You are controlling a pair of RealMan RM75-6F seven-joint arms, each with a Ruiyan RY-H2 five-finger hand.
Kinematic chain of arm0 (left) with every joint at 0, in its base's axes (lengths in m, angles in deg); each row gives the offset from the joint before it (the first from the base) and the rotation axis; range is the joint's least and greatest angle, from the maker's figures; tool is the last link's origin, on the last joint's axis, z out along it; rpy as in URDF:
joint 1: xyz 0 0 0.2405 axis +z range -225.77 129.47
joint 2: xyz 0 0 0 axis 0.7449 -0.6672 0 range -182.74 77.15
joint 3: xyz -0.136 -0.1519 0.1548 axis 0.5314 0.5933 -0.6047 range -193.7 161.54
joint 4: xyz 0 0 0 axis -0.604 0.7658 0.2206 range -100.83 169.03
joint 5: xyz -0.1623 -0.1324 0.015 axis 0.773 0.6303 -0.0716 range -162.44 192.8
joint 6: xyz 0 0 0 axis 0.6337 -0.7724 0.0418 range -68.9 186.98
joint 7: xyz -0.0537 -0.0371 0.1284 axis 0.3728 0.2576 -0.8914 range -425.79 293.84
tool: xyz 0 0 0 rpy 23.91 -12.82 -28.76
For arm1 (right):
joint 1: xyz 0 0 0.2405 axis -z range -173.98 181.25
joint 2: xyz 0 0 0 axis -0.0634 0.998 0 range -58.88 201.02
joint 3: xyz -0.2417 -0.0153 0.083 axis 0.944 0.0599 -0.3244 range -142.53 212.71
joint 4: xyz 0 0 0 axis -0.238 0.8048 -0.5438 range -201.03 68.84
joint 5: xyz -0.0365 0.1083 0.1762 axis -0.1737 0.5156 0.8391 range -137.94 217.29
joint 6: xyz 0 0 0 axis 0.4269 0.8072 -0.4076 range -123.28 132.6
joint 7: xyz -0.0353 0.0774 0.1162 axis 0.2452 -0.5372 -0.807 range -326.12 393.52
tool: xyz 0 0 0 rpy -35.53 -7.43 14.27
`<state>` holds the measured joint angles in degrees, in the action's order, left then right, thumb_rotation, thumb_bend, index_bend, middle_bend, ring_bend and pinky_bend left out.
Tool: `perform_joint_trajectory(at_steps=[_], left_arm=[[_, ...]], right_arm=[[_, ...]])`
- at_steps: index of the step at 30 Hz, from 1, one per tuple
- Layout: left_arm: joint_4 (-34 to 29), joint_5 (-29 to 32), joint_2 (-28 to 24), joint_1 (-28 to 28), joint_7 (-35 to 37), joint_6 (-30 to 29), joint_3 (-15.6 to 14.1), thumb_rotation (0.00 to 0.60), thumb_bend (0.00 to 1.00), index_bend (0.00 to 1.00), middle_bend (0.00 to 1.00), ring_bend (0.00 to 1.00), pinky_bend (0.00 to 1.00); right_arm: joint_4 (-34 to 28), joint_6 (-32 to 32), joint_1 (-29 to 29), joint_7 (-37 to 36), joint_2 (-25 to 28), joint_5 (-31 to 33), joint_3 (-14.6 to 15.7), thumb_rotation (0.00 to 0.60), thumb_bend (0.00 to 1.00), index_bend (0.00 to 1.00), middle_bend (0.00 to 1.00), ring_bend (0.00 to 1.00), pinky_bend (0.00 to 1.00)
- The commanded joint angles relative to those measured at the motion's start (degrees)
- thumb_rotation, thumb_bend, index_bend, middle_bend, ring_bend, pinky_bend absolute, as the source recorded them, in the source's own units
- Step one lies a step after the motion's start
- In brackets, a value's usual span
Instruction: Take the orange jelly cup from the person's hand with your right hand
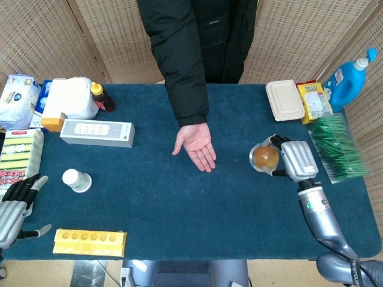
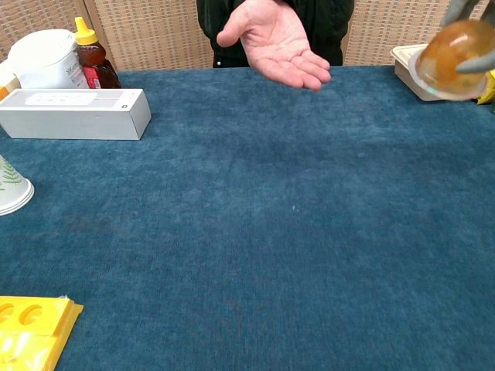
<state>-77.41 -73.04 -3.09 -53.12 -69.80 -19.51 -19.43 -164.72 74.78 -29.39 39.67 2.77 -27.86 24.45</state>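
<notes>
In the head view, the orange jelly cup (image 1: 265, 156) is seen gripped in the right hand (image 1: 288, 159), whose fingers (image 1: 276, 140) are curled around the cup's far and near sides so that the cup is pinched at the fingertips, clear of the palm. The person's hand (image 1: 196, 143) lies open and palm-up, well apart from the cup, at about nine o'clock from it; nothing rests on that palm. The left hand (image 1: 13, 209) is seen at the table's (image 1: 179, 203) edge, at about eight o'clock from the scene's middle, with its fingers spread apart and nothing held. The handover is judged to be essentially complete, so the step in hand is best done by keeping the grasp even: the cup looks soft-walled, and excess squeeze could buckle it, while too little could let it slip. It should be carried level, clear of the green packets (image 1: 337, 146) at three o'clock. In the chest view, the cup (image 2: 452, 48) appears at the frame's two o'clock corner, raised above the table in front of the white lidded box (image 2: 404, 62), with only parts of the grey fingers (image 2: 473, 68) showing around it; the person's open palm (image 2: 277, 39) is seen at twelve o'clock, empty. The left hand is not shown here.
</notes>
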Motion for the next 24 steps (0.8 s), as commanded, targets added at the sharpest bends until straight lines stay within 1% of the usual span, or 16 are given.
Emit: perform_joint_trajectory(at_steps=[1, 4, 9, 12, 14, 16, 19, 21, 24], left_arm=[[-0.1, 0.4, 0.1, -0.1, -0.2, 0.1, 0.1, 0.6, 0.08, 0.0, 0.0, 0.0, 0.04], [-0.2, 1.1, 0.2, -0.3, -0.6, 0.5, 0.4, 0.6, 0.08, 0.0, 0.0, 0.0, 0.04], [-0.3, 2.3, 0.3, -0.7, -0.9, 1.2, 0.7, 0.6, 0.08, 0.0, 0.0, 0.0, 0.04], [-0.3, 3.1, 0.2, -0.9, -0.7, 1.5, 1.0, 0.6, 0.08, 0.0, 0.0, 0.0, 0.04], [-0.3, 3.6, 0.1, -1.2, -0.6, 1.9, 1.2, 0.6, 0.08, 0.0, 0.0, 0.0, 0.04], [-0.3, 4.2, 0.0, -1.5, -0.5, 2.4, 1.4, 0.6, 0.08, 0.0, 0.0, 0.0, 0.04], [-0.4, 4.6, 0.0, -1.7, -0.7, 2.8, 1.5, 0.6, 0.08, 0.0, 0.0, 0.0, 0.04], [-0.5, 4.7, 0.1, -1.8, -0.9, 2.9, 1.4, 0.6, 0.08, 0.0, 0.0, 0.0, 0.04], [-0.7, 4.5, 0.1, -1.7, -1.2, 2.9, 1.3, 0.6, 0.08, 0.0, 0.0, 0.0, 0.04]], right_arm=[[5.9, -4.5, -0.4, -4.6, -4.2, 1.1, 0.2, 0.6, 0.33, 0.53, 0.55, 0.5, 0.61], [10.4, -7.1, -1.8, -4.7, -7.9, 1.3, 0.1, 0.6, 0.33, 0.53, 0.55, 0.5, 0.6], [17.5, -11.1, -4.0, -5.8, -13.5, 3.0, -1.0, 0.6, 0.33, 0.53, 0.55, 0.49, 0.59], [21.1, -12.0, -4.5, -7.0, -15.7, 2.3, -1.0, 0.6, 0.3, 0.51, 0.53, 0.45, 0.56], [22.8, -12.9, -4.6, -8.0, -16.4, 1.8, -0.8, 0.6, 0.28, 0.45, 0.48, 0.39, 0.53], [23.9, -14.2, -4.6, -9.5, -16.4, 1.3, -0.5, 0.6, 0.25, 0.35, 0.38, 0.31, 0.5], [24.6, -14.3, -4.3, -10.1, -16.1, 0.2, -0.3, 0.6, 0.23, 0.25, 0.27, 0.24, 0.48], [24.2, -14.3, -4.0, -10.4, -15.4, -0.4, 0.0, 0.6, 0.23, 0.21, 0.23, 0.22, 0.47], [22.5, -13.7, -3.2, -11.1, -13.8, -1.4, 0.1, 0.6, 0.23, 0.18, 0.19, 0.18, 0.43]])
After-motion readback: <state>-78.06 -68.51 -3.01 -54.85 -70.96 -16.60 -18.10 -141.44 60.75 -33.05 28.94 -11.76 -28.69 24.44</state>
